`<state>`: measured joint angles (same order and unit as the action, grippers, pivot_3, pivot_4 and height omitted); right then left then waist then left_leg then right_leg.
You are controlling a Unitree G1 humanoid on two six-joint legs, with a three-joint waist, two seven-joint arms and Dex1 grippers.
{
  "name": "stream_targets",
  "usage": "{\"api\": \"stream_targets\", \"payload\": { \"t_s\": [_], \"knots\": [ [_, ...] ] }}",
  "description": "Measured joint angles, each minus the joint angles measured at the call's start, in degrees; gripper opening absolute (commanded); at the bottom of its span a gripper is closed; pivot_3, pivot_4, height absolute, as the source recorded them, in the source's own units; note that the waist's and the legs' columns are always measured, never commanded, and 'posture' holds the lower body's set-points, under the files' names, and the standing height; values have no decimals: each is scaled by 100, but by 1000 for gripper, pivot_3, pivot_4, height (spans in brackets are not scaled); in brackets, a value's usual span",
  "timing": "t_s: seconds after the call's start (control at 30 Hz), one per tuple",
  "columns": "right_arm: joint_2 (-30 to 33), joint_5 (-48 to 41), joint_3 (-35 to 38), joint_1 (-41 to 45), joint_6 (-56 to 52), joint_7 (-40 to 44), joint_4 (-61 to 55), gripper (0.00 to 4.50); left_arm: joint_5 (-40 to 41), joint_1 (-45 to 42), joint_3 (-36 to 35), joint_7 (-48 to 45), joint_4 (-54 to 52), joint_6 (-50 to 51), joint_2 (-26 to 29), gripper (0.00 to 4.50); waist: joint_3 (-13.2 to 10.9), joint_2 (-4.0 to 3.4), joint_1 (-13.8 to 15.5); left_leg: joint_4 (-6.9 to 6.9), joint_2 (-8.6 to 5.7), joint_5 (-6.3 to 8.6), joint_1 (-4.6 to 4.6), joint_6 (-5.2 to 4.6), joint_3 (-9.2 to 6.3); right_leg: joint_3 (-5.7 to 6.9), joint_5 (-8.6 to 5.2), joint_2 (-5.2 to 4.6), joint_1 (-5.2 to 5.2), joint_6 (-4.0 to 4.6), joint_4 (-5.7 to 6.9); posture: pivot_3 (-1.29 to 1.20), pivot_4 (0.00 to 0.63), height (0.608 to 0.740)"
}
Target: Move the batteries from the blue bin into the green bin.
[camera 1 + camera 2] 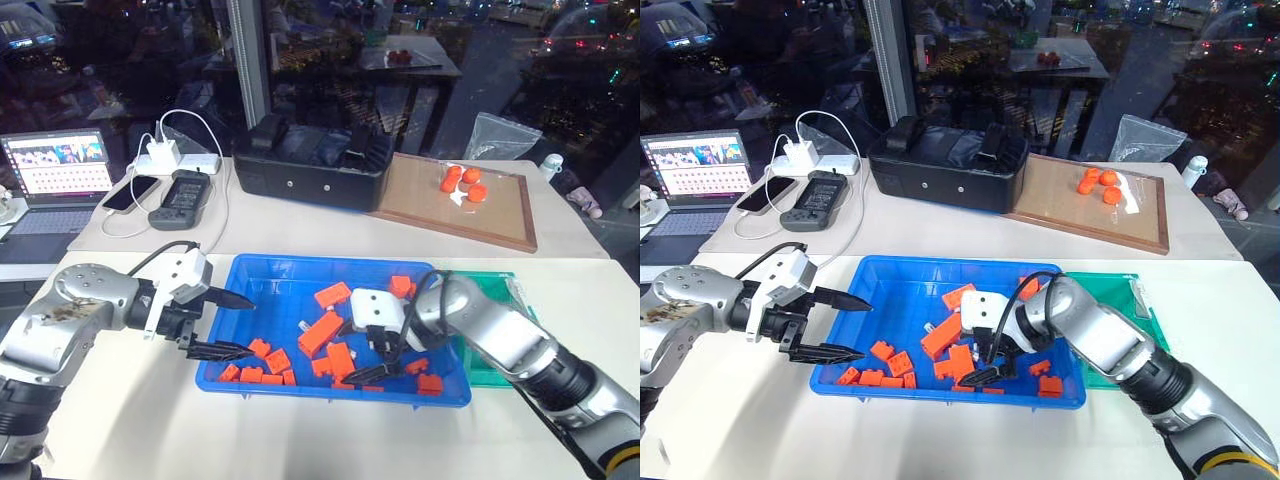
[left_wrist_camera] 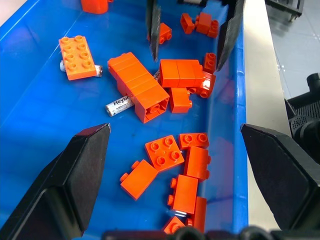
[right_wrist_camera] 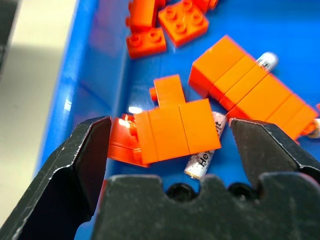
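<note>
The blue bin [image 1: 300,264] lies in the middle of the white table, strewn with orange bricks [image 1: 322,333]. Batteries lie among them: one [image 2: 119,105] beside a long brick, one [image 2: 96,70] half under a flat brick, and one [image 3: 203,159] partly hidden under a brick. The green bin [image 1: 492,368] stands against the blue bin's right side. My left gripper [image 1: 250,325] hangs open over the bin's left end, nothing between its fingers. My right gripper [image 3: 170,127] is open low over the front right part, its fingers [image 2: 152,30] straddling an orange brick and the battery under it.
A black box [image 1: 310,165] and a wooden tray [image 1: 500,215] with small orange things stand behind the bins. At the back left are a laptop [image 1: 55,175], a phone, a handheld device [image 1: 180,198] and a charger with cables.
</note>
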<state>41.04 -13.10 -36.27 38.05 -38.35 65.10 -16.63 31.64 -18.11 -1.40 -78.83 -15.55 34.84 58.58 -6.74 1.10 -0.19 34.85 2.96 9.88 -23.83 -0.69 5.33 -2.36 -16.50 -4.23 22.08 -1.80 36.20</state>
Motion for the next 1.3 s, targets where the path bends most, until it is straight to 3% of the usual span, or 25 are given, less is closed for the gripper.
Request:
{"api": "stream_targets", "payload": {
  "t_s": [0.07, 0.17, 0.23, 0.27, 0.47, 0.63, 0.7, 0.8, 0.93, 1.3],
  "knots": [
    [-167, 144, -90, 7, 163, 15, 197, 4373, 0, 21, -17, 12, -20, 0, 10, 4500, 0, 0, -3, 1, 1, 0, 0, 0, 0, 0, 0, 3, 1, 0, 2, 0, 150, 735],
    [-340, 346, -128, 6, 315, 32, 428, 3615, 0, 0, -43, 80, -68, 8, -2, 4500, 0, 0, 5, 2, 0, 0, 0, 0, 1, 0, 0, 2, 0, 0, 3, 0, 150, 735],
    [-342, 401, -126, 9, 315, 106, 426, 2887, 17, -295, -83, 409, -14, 64, -262, 4500, 0, 1, 49, 9, -1, -1, 0, 0, 0, 4, 0, 3, -5, -1, 6, 0, 150, 735],
    [-351, 407, -126, 19, 315, 119, 418, 2732, 42, -451, -100, 513, 11, 91, -361, 4500, 0, 4, 64, 11, -1, -1, -2, 0, 1, 4, 0, 5, -5, -1, 7, 0, 150, 735],
    [328, 306, 246, 69, 137, 554, 14, 2727, 141, -705, -61, 484, 84, 132, -399, 4500, 2, 2, 63, 8, 0, -1, 0, 0, 7, -1, 0, 7, -3, 0, 7, 0, 150, 735],
    [731, 538, 632, 142, 289, 519, 441, 2727, 121, -704, 25, 463, 134, 82, -420, 4500, 3, 3, 61, 6, 2, -1, 1, 0, 18, -1, 0, 13, -4, 2, 4, 0, 150, 735],
    [737, 777, 632, 140, 455, 376, 883, 3729, 123, -705, 26, 432, 134, 67, -421, 4500, 2, 3, 54, 6, 1, -1, 0, 0, 28, -3, -1, 12, -1, 3, 5, 0, 150, 735],
    [664, 1076, 661, 159, 795, 199, 1388, 4463, 106, -692, 46, 367, 137, 47, -406, 4500, 2, 3, 47, 4, 2, -1, 0, 0, 30, -5, -1, 13, -2, 3, 4, 0, 150, 735],
    [547, 1206, 809, 216, 931, 187, 1468, 4463, -95, -572, 157, 208, 125, 7, -139, 4500, 2, 3, 14, 1, 4, -1, 0, 0, 28, -8, -1, 18, -6, 4, 7, 0, 150, 735],
    [-282, 842, 679, -84, 209, 234, 651, 4463, -121, -546, 160, 101, 67, 12, -89, 4500, 2, 3, 11, 8, 6, -1, -1, 0, 22, -5, -1, 19, -3, 4, 11, 0, 150, 735]
  ]
}}
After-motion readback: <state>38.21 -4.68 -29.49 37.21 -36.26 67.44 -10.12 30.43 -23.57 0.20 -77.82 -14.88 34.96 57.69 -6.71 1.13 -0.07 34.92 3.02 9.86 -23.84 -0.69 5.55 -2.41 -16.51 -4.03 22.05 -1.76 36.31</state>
